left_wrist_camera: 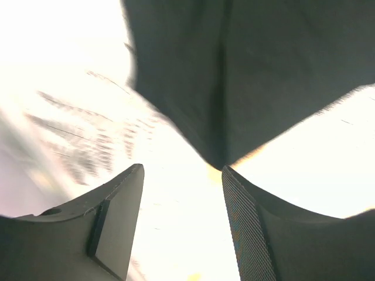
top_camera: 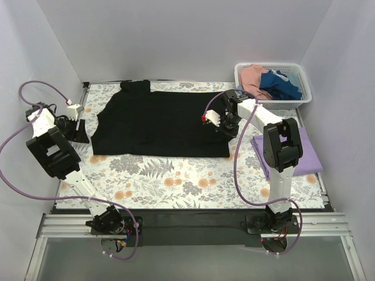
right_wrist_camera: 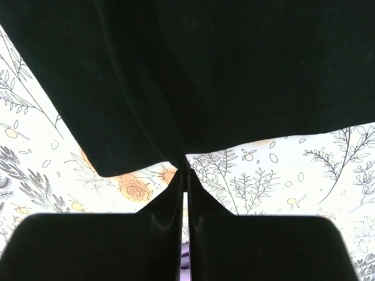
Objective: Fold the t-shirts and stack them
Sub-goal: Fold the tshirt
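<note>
A black t-shirt (top_camera: 158, 123) lies spread flat on the floral tablecloth. My right gripper (top_camera: 227, 126) is at its right edge. In the right wrist view the jaws (right_wrist_camera: 186, 172) are shut on a pinch of the black cloth (right_wrist_camera: 234, 70). My left gripper (top_camera: 79, 130) is at the shirt's left sleeve. In the left wrist view it (left_wrist_camera: 181, 170) is open, with a corner of black cloth (left_wrist_camera: 246, 70) just ahead of the fingertips. A folded lavender t-shirt (top_camera: 304, 153) lies at the right under the right arm.
A white lattice basket (top_camera: 304, 100) at the back right holds a pink shirt (top_camera: 253, 77) and a dark blue shirt (top_camera: 284, 85). White walls close in the table on three sides. The floral cloth (top_camera: 176, 181) shows bare in front of the black shirt.
</note>
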Robot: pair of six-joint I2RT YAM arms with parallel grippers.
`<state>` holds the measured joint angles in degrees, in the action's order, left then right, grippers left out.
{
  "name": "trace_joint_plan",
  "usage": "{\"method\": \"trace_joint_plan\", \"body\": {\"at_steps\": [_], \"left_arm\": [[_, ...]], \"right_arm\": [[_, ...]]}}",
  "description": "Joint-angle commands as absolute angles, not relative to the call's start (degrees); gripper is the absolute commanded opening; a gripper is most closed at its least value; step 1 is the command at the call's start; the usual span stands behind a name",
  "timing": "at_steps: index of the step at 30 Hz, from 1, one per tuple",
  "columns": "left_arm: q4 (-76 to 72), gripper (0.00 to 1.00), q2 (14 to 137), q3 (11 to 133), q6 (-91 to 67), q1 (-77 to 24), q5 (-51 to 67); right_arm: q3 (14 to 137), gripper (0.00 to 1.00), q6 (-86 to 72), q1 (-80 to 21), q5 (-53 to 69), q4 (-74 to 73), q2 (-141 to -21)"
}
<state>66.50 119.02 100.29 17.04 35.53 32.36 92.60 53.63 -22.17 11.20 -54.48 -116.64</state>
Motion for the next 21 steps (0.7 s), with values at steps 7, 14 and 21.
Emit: {"method": "trace_joint_plan", "body": {"at_steps": [7, 14, 21], "left_arm": [[72.0, 0.56, 117.9, 97.0, 13.9, 34.4, 38.6], [70.1, 0.56, 120.1, 94.8, 12.6, 33.3, 38.1], [64.8, 0.29, 119.8, 93.2, 10.4, 29.5, 34.8]], "right_arm": [[95.1, 0.01, 54.0, -22.0, 12.7, -56.6, -117.1], [95.4, 0.01, 53.6, -22.0, 12.0, -56.6, -117.3], [95.6, 0.01, 53.6, -22.0, 11.4, -56.9, -117.6]]}}
